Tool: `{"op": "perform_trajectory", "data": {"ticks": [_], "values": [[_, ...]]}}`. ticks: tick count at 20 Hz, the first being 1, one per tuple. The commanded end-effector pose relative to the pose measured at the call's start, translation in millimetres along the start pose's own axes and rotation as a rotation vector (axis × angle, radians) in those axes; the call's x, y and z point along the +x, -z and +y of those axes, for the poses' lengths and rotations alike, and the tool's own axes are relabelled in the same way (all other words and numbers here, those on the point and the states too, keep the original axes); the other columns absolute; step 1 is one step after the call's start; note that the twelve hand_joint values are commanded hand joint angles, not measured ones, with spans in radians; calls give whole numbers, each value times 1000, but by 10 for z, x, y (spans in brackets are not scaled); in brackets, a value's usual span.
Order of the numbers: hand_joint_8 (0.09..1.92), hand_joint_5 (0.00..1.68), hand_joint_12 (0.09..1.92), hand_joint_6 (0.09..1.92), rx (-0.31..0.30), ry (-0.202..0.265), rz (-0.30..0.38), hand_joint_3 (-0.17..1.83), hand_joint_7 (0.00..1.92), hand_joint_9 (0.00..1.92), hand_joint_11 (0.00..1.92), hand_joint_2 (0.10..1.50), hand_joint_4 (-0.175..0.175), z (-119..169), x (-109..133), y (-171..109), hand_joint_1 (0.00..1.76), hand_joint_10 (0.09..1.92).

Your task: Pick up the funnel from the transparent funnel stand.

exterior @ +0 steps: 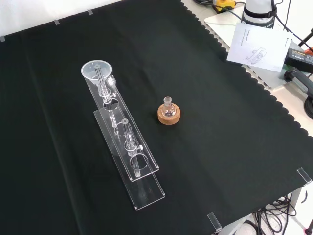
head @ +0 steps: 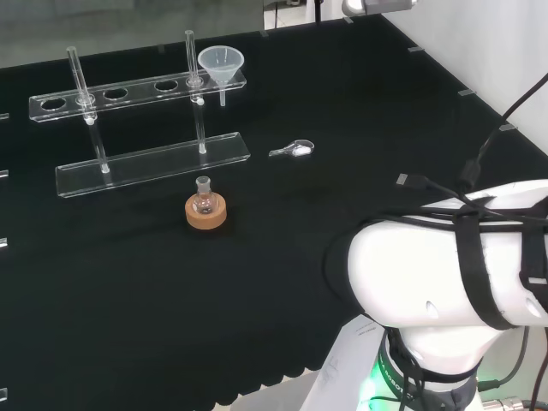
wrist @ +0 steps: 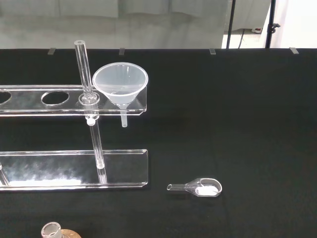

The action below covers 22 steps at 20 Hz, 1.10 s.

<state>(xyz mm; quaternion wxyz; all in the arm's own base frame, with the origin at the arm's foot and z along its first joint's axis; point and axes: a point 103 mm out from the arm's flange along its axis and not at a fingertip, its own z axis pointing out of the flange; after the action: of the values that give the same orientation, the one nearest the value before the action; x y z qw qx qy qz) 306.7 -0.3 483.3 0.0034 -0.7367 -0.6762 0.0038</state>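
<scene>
Nearest in the head view, the arm's white link (head: 445, 274) fills the right corner; whether the hand is released or clenched cannot be told. Beyond, a small glass flask on a cork ring (head: 205, 210) stands before the transparent funnel stand (head: 145, 163), whose top shelf carries the clear plastic funnel (head: 221, 64) at its right end. A small clear scoop (head: 293, 150) lies right of the stand on the black-clothed tabletop (head: 128, 300)

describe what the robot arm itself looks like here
In the head view the arm is made of big, rounded, glossy white links. Black straps wrap around it and thin black cables run along it, with a green glow at the base.
</scene>
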Motion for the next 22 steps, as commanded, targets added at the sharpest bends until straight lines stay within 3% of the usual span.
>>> {"op": "perform_trajectory", "data": {"ticks": [1,4,12,22], "values": [[195,56,1286,139,-11,0,-7,566,3,41,10,1074,51,-1,0,-2,9,594],[165,90,1304,87,-16,-3,-5,439,2,35,0,1142,51,3,4,-5,0,591],[168,104,1308,87,-1,-22,-12,410,2,37,0,1159,48,67,-3,-44,0,591],[184,122,1308,87,51,-56,-39,393,10,51,0,1165,43,563,-55,-294,0,595]]}}
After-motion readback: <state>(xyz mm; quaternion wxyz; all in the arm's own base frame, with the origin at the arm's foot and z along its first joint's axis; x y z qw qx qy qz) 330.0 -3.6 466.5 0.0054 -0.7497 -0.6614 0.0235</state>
